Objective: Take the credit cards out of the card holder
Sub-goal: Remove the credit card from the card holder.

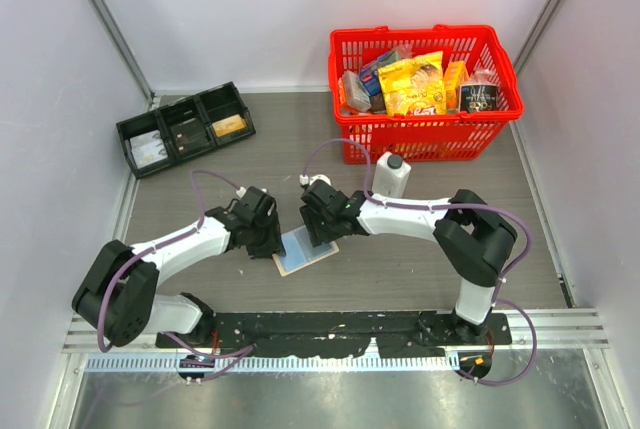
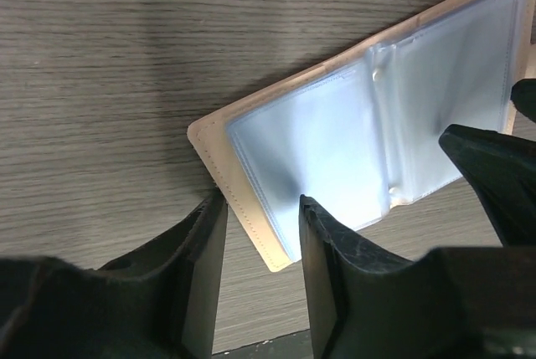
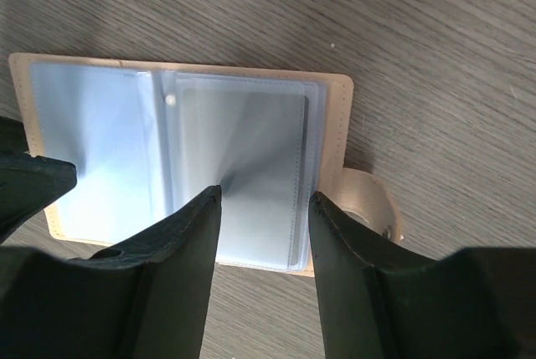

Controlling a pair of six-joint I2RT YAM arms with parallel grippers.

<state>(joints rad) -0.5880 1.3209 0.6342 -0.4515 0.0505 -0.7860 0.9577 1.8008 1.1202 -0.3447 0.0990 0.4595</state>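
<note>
We see an open card holder (image 1: 303, 252) lying flat on the wooden table (image 1: 430, 269), near the middle and toward the near edge, directly between the two arms. Its tan cover faces down and its cloudy blue-grey plastic sleeves (image 3: 243, 133) face up. A small tan tab (image 3: 373, 200) sticks out past its right edge. We cannot make out any card faces through the plastic.

The left gripper (image 2: 261, 200) straddles the holder's left edge. One finger is on the bare table just beside the tan border and the other is over the sleeve. Its jaws are apart and not clamped on anything. We judge this placement is meant to pin that side so the holder cannot slide.

The right gripper (image 3: 266, 194) hovers over the right-hand stack of sleeves. Its jaws are also apart, with the sleeve stack showing between them and nothing gripped. We judge it is lining up to pinch a sleeve or a card there.

Both arms reach inward from their bases at the near edge, with elbows bowed outward. The white forearms converge on the holder and the wrists tip down, so the fingertips come almost face to face across it.

On the far side of the table we see a red basket (image 1: 500, 124) of groceries on the right and a black tray (image 1: 125, 139) on the left. Both are well apart from the work.
</note>
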